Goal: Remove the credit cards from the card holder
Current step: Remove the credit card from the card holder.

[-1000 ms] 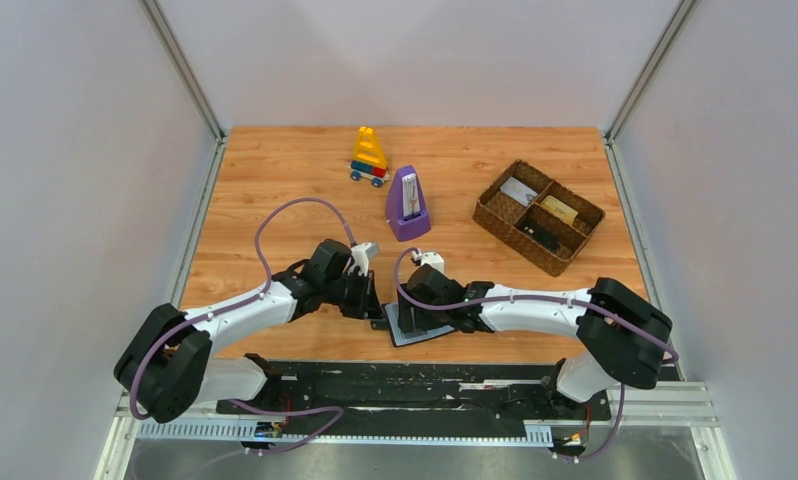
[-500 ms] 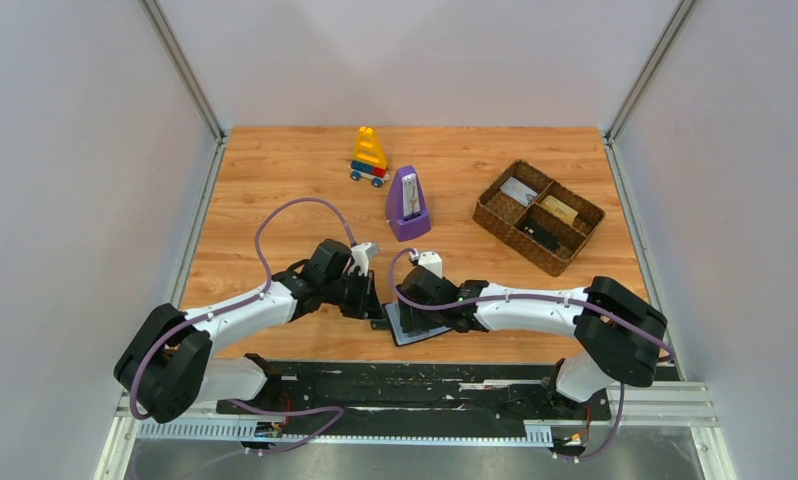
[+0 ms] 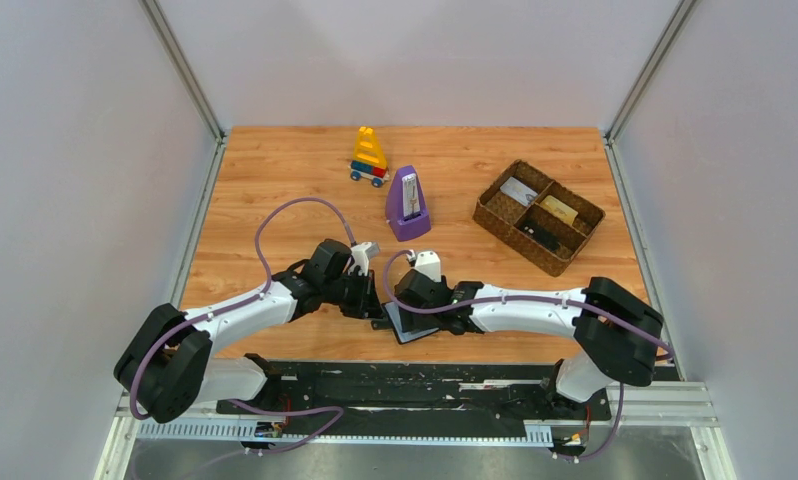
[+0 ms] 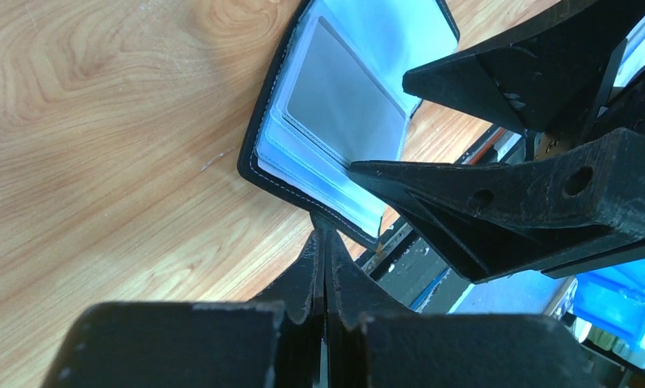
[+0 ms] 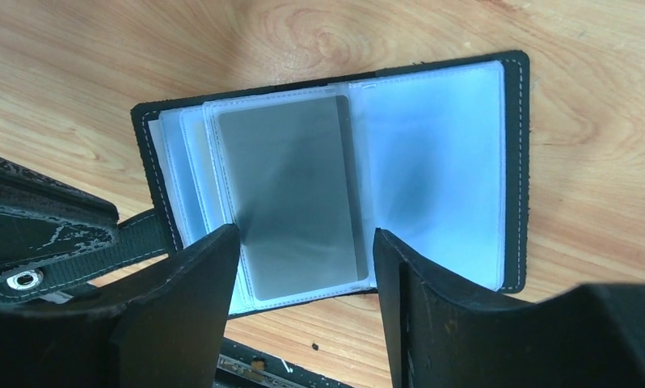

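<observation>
The card holder [image 5: 432, 162] lies open on the wood near the table's front edge; it also shows in the top view [image 3: 416, 328] and the left wrist view [image 4: 335, 121]. A grey credit card [image 5: 291, 194] sits in its clear middle sleeve. My left gripper [image 4: 326, 234] is shut on the card holder's black strap [image 5: 133, 242], left of the wallet in the top view [image 3: 373, 300]. My right gripper [image 5: 307, 242] is open just above the wallet, its fingers [image 5: 432, 307] either side of the grey card's lower end. It holds nothing.
A brown woven divided tray [image 3: 583, 232] at the back right holds a pale card [image 3: 518, 190], a yellow-orange card [image 3: 559, 210] and a dark card [image 3: 543, 237]. A purple metronome [image 3: 407, 205] and a toy block vehicle [image 3: 369, 157] stand behind the grippers. The black base rail [image 3: 415, 380] lies along the front edge.
My right gripper has turned a little over the open wallet. The left gripper has stayed put on the strap.
</observation>
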Motion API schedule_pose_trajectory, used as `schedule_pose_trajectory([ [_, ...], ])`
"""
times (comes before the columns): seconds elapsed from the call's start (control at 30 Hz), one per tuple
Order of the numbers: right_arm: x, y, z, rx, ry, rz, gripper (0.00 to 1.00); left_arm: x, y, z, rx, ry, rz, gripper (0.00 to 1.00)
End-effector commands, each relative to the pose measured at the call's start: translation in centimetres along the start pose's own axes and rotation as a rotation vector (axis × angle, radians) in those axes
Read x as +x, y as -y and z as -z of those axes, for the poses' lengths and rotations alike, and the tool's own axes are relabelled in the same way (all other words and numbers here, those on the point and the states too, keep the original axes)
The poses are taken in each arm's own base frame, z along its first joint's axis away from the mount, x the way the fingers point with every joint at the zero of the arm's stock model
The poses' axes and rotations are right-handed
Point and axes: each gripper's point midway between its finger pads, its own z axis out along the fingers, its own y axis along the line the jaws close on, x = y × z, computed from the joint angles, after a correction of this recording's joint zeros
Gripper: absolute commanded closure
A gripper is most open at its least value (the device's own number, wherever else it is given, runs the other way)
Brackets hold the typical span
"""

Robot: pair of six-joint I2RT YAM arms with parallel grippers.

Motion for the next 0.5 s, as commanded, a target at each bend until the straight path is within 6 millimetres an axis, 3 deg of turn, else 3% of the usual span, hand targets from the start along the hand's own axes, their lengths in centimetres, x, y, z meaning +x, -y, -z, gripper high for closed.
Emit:
schedule_pose_trajectory([
  [0.0,-1.13,1.14,0.54,0.068,0.044,0.008,0.38,-0.99,1.20,0.26,0.041,0.025,-0.031,1.00],
  [0.47,-1.81,1.47,1.48,0.064,0.080,0.001,0.41,-0.79,1.08,0.17,0.041,0.026,-0.022,1.00],
])
